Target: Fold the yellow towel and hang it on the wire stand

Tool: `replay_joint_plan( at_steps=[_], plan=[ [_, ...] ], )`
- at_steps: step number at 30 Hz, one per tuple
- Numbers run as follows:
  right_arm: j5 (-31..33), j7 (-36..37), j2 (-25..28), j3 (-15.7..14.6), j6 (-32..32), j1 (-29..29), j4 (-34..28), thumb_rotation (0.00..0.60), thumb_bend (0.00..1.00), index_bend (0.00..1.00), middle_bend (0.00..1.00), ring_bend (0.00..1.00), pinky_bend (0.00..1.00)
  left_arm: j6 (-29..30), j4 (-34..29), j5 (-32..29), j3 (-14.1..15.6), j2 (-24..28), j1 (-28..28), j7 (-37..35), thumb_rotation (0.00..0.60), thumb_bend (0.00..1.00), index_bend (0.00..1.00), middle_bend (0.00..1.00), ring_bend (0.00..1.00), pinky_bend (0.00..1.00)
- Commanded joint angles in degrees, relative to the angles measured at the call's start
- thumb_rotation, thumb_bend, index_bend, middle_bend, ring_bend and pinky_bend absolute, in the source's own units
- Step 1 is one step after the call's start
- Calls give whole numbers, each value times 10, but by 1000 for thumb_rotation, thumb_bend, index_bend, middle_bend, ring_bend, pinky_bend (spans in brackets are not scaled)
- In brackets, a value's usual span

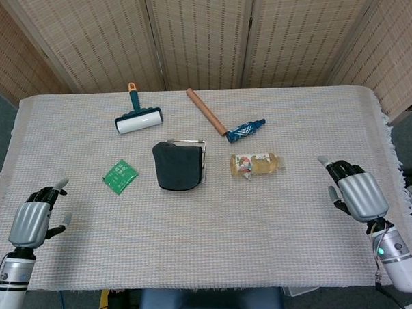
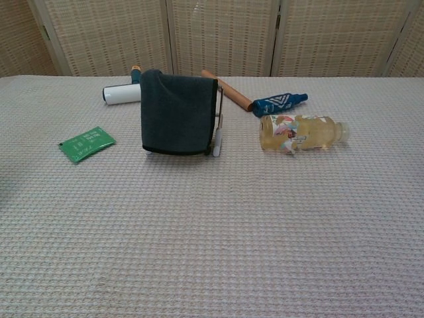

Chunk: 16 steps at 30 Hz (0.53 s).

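A dark grey towel (image 1: 177,166) hangs folded over the wire stand (image 1: 203,156) at the middle of the table; the chest view shows the towel (image 2: 177,112) draped down the front of the stand (image 2: 217,132). I see no yellow towel. My left hand (image 1: 32,220) hovers near the front left edge, fingers apart and holding nothing. At the front right edge my right hand (image 1: 358,192) is likewise empty with fingers spread. Neither hand shows in the chest view.
A juice bottle (image 1: 256,164) lies on its side right of the stand. Behind it lie a blue wrapped item (image 1: 245,130) and a wooden rod (image 1: 204,110). A lint roller (image 1: 138,120) sits at the back left and a green packet (image 1: 119,176) left of the towel.
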Motion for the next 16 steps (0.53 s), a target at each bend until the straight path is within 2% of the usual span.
replay_joint_plan(
  at_steps=[1,8,16],
  plan=[
    [-17,22,4,-14,32,-36,11,600,574,84,241,217,324,30,-7,17,12,-5,23,18,600,362,124,342,246,327],
    [-20,39,4,-25,66,-92,14,600,561,84,241,214,321,65,-29,39,35,-1,59,44,600,362,124,340,246,326],
    [-25,49,4,-26,68,-121,16,600,556,84,241,214,321,88,-47,59,44,0,82,56,600,362,124,340,246,327]
  ],
)
